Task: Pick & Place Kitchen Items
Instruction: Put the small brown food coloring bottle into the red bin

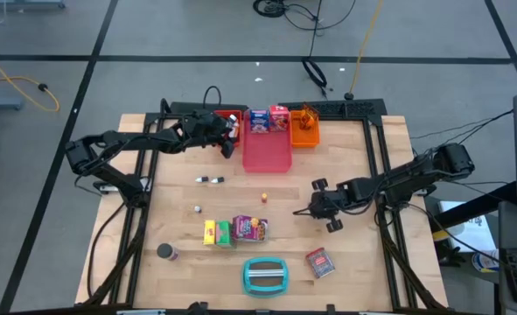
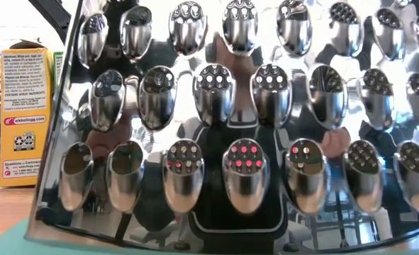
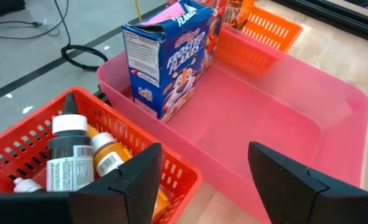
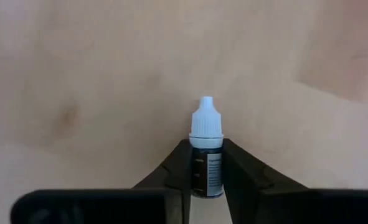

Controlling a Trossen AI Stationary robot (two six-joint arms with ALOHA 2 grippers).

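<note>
My right gripper (image 1: 300,211) (image 4: 207,155) is low over the wooden table, right of centre, shut on a small dark bottle (image 4: 207,168) with a white cap. My left gripper (image 1: 229,133) (image 3: 202,186) hangs open at the far side, above the edge where the red tray (image 3: 22,143) meets the pink tray (image 3: 277,118). Small bottles (image 3: 68,155) lie in the red tray. A blue-white box (image 3: 171,56) stands in the pink tray's far end. A yellow box (image 1: 210,232), a green box (image 1: 224,233) and a purple packet (image 1: 251,227) lie mid-table. My right gripper pinches the bottle's dark labelled body (image 4: 208,177) between its two fingers, which come slanting down from the table's right side and lie along the bottle. The white cap (image 4: 206,121) sticks out beyond the fingertips. Whether the bottle is off the table, I cannot tell.
An orange tray (image 1: 304,129) stands right of the pink one. A teal-and-grey grater (image 1: 267,276) lies at the near edge and fills the low view. A red-white box (image 1: 320,262), a dark can (image 1: 164,252), another tiny bottle (image 1: 210,179) and a shaker (image 1: 198,209) are scattered about.
</note>
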